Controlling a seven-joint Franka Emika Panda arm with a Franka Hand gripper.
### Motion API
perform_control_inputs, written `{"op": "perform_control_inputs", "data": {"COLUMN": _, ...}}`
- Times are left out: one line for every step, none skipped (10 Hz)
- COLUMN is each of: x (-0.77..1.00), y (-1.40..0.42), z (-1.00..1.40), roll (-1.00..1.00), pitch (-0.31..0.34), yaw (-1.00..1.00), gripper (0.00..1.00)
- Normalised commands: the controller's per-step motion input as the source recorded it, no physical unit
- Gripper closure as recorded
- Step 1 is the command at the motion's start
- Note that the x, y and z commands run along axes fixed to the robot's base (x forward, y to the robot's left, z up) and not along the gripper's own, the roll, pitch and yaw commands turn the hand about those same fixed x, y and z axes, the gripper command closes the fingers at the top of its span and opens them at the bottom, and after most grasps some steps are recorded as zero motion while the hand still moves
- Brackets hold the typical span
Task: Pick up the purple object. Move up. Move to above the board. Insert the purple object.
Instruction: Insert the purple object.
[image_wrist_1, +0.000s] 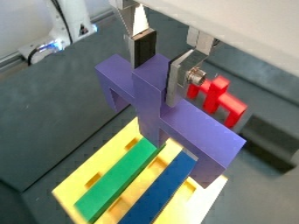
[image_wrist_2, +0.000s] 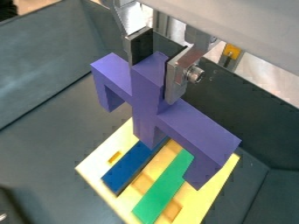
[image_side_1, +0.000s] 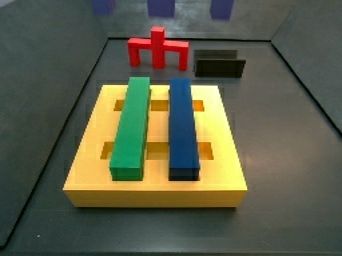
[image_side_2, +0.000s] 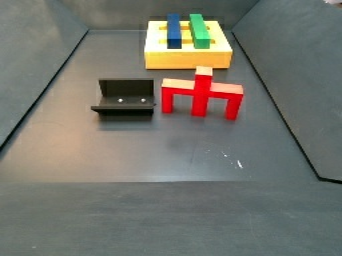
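The purple object (image_wrist_1: 158, 103) is a matte block with a wide crossbar, a central stem and two short legs. In both wrist views it hangs in the air, its stem clamped between the silver fingers of the gripper (image_wrist_2: 160, 54), directly above the board (image_wrist_1: 91, 171). The board (image_side_1: 94, 152) is a large flat yellow slotted block lying on the floor, bearing a long green bar (image_side_1: 130, 125) and a long blue bar (image_side_1: 181, 125) side by side.
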Motion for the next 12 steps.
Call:
{"op": "perform_control_inputs", "data": {"x": 0.0, "y": -0.66, "z": -0.61, "roll": -0.12, "pitch": -0.081, "yaw": 0.03, "gripper": 1.0}}
{"op": "perform_control_inputs", "data": {"x": 0.0, "y": -0.64, "z": -0.59, "roll": -0.06, "pitch": -0.081, "yaw": 0.03, "gripper": 1.0}}
{"op": "perform_control_inputs", "data": {"x": 0.0, "y": -0.55, "z": -0.63, "roll": 0.0, "pitch": -0.101, "yaw": 0.07, "gripper": 1.0}}
{"op": "perform_control_inputs", "data": {"x": -0.02, "y": -0.46, "z": -0.71, "roll": 0.0, "pitch": -0.131, "yaw": 0.08, "gripper": 1.0}}
{"op": "perform_control_inputs", "data": {"x": -0.02, "y": -0.34, "z": -0.73, "roll": 0.03, "pitch": -0.163, "yaw": 0.13, "gripper": 1.0}}
{"op": "perform_control_inputs", "data": {"x": 0.0, "y": -0.24, "z": -0.71, "roll": 0.06, "pitch": -0.171, "yaw": 0.19, "gripper": 1.0}}
{"op": "perform_control_inputs", "data": {"x": 0.0, "y": -0.08, "z": -0.72, "roll": 0.11, "pitch": -0.167, "yaw": 0.21, "gripper": 1.0}}
{"op": "perform_control_inputs", "data": {"x": 0.0, "y": -0.02, "z": -0.61, "roll": 0.14, "pitch": -0.131, "yaw": 0.21, "gripper": 1.0}}
{"op": "perform_control_inputs", "data": {"x": 0.0, "y": -0.01, "z": -0.51, "roll": 0.13, "pitch": -0.126, "yaw": 0.21, "gripper": 1.0}}
{"op": "perform_control_inputs", "data": {"x": 0.0, "y": -0.07, "z": -0.37, "roll": 0.12, "pitch": -0.1, "yaw": 0.19, "gripper": 1.0}}
{"op": "perform_control_inputs", "data": {"x": 0.0, "y": -0.17, "z": -0.19, "roll": 0.09, "pitch": -0.07, "yaw": 0.14, "gripper": 1.0}}
{"op": "perform_control_inputs", "data": {"x": -0.06, "y": -0.16, "z": -0.09, "roll": 0.09, "pitch": -0.023, "yaw": 0.12, "gripper": 1.0}}
